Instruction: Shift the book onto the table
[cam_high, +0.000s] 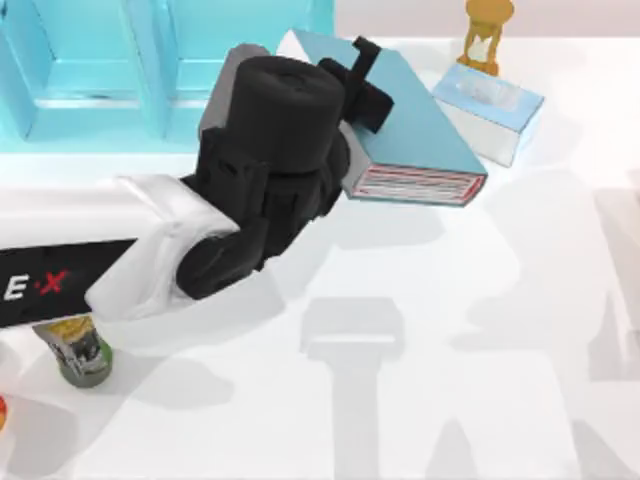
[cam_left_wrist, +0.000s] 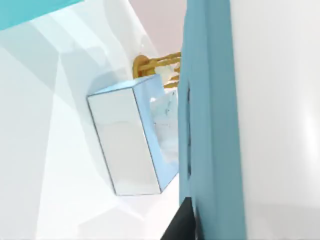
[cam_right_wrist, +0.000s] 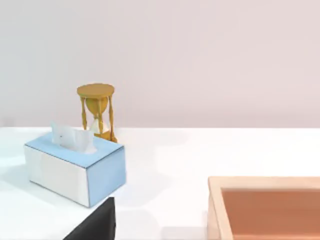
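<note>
The book, thick with a teal-blue cover and white page edges lined in red, is held tilted just in front of the light-blue shelf unit. Its shadow falls on the white table below it. My left gripper is shut on the book at its left long edge. In the left wrist view the teal cover runs close past the camera, with a black fingertip against it. My right gripper's dark tip appears in the right wrist view, away from the book.
A light-blue-topped tissue box sits right beside the book, with a golden hourglass behind it. A small can stands under my left arm. A wooden tray lies near my right gripper.
</note>
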